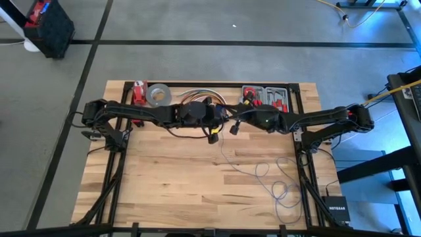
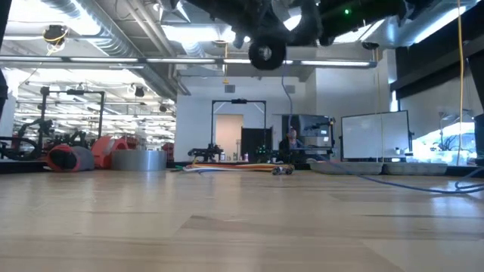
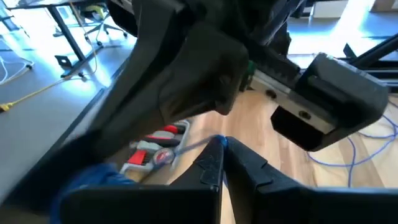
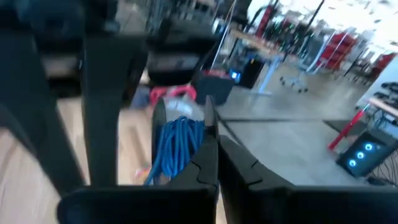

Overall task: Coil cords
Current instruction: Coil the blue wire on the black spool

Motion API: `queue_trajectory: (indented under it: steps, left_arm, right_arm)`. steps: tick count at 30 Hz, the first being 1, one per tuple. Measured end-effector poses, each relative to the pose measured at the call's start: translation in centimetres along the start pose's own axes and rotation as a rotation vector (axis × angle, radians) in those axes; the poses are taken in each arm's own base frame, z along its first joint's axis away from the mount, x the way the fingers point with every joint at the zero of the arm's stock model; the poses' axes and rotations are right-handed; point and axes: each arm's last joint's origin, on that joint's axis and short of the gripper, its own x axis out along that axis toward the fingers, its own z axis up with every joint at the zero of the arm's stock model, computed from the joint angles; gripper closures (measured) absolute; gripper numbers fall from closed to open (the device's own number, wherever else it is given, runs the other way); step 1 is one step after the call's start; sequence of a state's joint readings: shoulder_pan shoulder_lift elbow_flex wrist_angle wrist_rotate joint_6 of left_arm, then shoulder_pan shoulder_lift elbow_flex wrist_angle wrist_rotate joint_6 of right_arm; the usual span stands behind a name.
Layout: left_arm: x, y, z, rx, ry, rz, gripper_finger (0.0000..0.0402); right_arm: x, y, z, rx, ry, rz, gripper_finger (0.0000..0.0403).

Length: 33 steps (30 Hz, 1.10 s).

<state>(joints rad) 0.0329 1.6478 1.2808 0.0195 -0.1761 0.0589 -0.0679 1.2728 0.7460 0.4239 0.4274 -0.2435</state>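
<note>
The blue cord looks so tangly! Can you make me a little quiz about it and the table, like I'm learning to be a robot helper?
1. True or false: the roll of grey tape lies inside the tool case.
2. What does the right gripper hold? A: a bunch of blue cord loops. B: a red tool. C: nothing.
3. Fill in: the loose loops of blue cord on the table lie on the robot's ___ side.

Key: 1 false, the tape lies on the table, left of the case. 2 A. 3 right.
</note>
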Motion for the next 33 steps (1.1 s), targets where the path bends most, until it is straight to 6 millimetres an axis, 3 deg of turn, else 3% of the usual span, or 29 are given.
queue_trajectory:
  steps: [8,27,33]
  left_arm:
    - [-0.1,0.1,0.6,0.004,-0.049,0.044,0.0395]
    - [0.6,-0.1,0.9,0.023,-0.114,0.095,0.0397]
    - [1.6,-0.3,-0.5,0.051,-0.052,0.092,0.0395]
  right_arm:
    - [-0.4,-0.8,2.2,0.084,-0.228,0.000,0.0400]
    - [-5.8,-3.8,6.7,0.142,-0.466,0.109,0.0400]
    - [-7.7,-5.1,8.6,0.164,-0.604,0.069,0.0400]
